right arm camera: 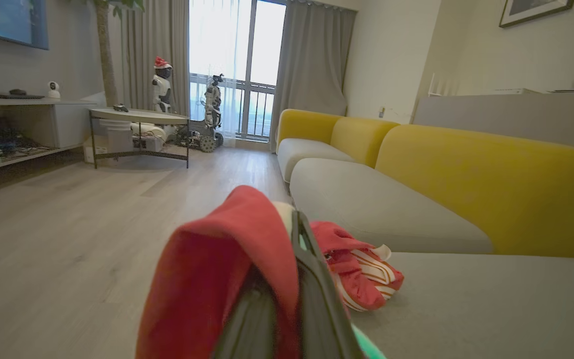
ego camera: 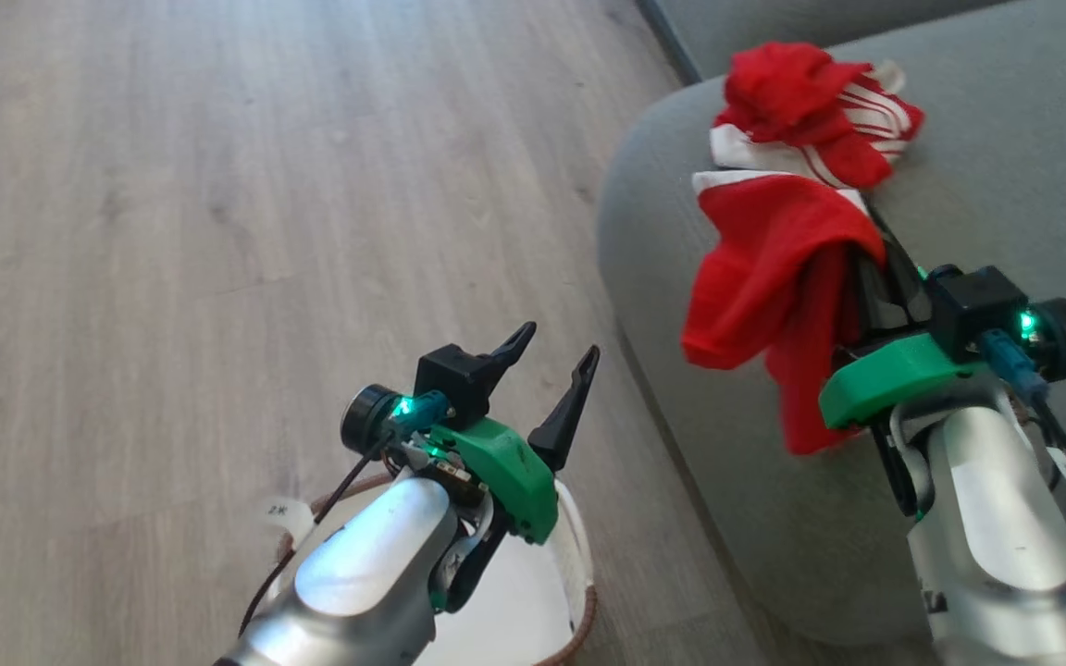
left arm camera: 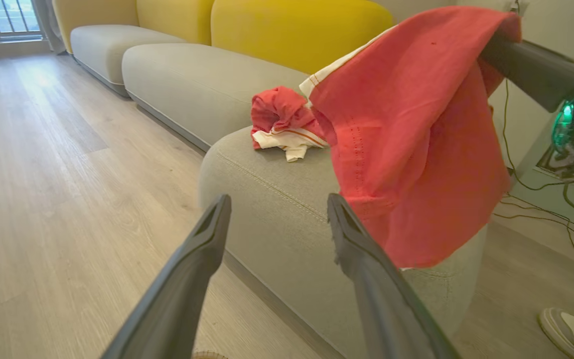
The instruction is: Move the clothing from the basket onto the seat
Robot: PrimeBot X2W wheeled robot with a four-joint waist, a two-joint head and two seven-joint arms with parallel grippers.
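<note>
Red garment [ego camera: 801, 102] on seat [ego camera: 1005, 139]; R gripper [ego camera: 880, 273] pinches 2nd garment [ego camera: 764, 268] over seat edge, you drop next. L gripper [ego camera: 561, 340] spread; basket [ego camera: 577, 555] looks empty.

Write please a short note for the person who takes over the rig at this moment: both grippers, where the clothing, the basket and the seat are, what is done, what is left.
Left gripper: open, empty, above the basket on the floor.
Right gripper: shut on a red garment, which hangs from its fingers at the rounded edge of the seat.
Other garment: lies crumpled on the seat, done.
Basket: the part in view looks empty; the left arm hides the rest.
Left to do: set the held garment on the seat and release it, then check the basket.
</note>
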